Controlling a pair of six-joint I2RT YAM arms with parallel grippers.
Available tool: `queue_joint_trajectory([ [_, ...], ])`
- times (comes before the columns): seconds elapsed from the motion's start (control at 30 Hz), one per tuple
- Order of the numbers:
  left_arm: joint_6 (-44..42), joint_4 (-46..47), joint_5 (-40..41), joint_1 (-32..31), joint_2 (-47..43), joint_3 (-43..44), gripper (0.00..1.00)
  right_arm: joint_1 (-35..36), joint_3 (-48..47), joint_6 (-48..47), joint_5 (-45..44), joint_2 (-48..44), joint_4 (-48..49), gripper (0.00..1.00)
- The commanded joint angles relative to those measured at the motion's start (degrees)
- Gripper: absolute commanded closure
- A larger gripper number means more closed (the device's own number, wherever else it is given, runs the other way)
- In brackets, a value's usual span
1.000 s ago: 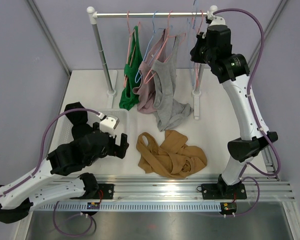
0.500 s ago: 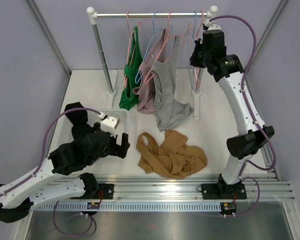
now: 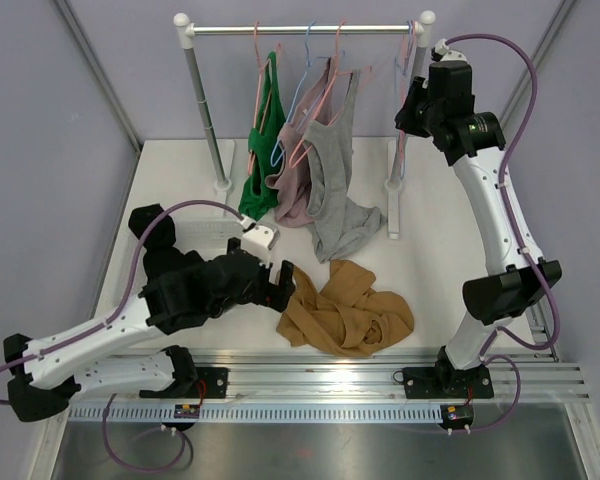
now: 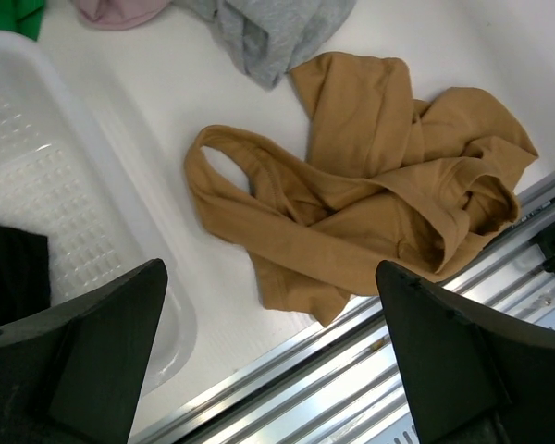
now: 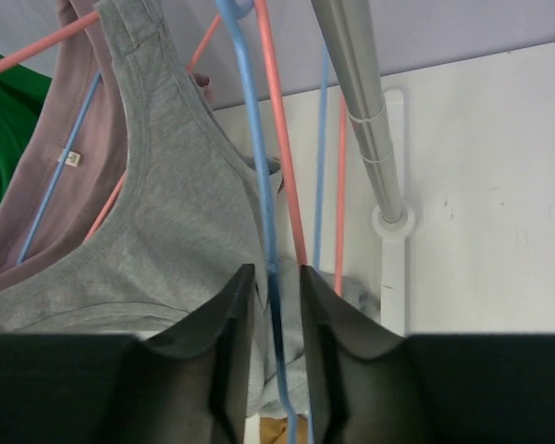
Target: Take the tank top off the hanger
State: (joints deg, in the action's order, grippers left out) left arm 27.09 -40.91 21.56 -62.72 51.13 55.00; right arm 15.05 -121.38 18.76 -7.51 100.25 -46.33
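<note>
Grey tank top (image 3: pixel 332 170) hangs on its hanger from the rail (image 3: pixel 300 30), beside a pink top (image 3: pixel 298 195). Just right of it, the right gripper's (image 5: pixel 277 274) fingers stand slightly apart around a blue hanger (image 5: pixel 251 139), seemingly not pinching it. A tan tank top (image 3: pixel 345 310) lies crumpled on the table (image 3: pixel 180 180). The left gripper (image 4: pixel 270 277) hovers above it, fingers wide apart.

A robotics lab cell: a clothes rack (image 3: pixel 300 30) with wire hangers (image 5: pixel 259 185) stands on a white table (image 3: pixel 175 185), plain lilac-grey panels (image 3: pixel 40 150) behind and beside the rack, and in front of it an aluminium rail (image 3: pixel 330 380) carrying two robot arms (image 3: pixel 495 220).
</note>
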Motion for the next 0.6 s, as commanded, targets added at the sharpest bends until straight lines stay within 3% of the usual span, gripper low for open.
queue_joint_trajectory([
  [0.0,0.51,7.32,-0.91,-2.14,3.61,3.53,0.01,-0.28,-0.34,-0.31,2.06,-2.95,0.98,0.65],
  [0.1,0.24,8.73,-0.56,-3.64,8.35,4.41,0.01,-0.37,-0.70,-0.66,2.93,-5.40,0.27,0.57],
  [0.23,0.24,10.14,-0.73,-5.22,14.33,5.73,0.01,-0.37,0.53,-1.18,4.69,-9.80,-0.96,0.20],
  [0.27,0.16,10.67,-1.17,-5.22,15.65,5.99,0.01,-0.28,0.97,-1.97,4.87,-11.03,-1.66,0.05],
  [0.3,0.07,11.80,-2.48,-5.22,18.19,6.17,0.01,-0.37,1.67,-2.33,4.87,-13.74,-1.92,0.01],
  [0.57,-0.64,18.40,-10.92,-5.66,34.80,8.45,0.01,-0.37,14.76,-3.56,9.87,-33.60,-1.93,0.01],
])
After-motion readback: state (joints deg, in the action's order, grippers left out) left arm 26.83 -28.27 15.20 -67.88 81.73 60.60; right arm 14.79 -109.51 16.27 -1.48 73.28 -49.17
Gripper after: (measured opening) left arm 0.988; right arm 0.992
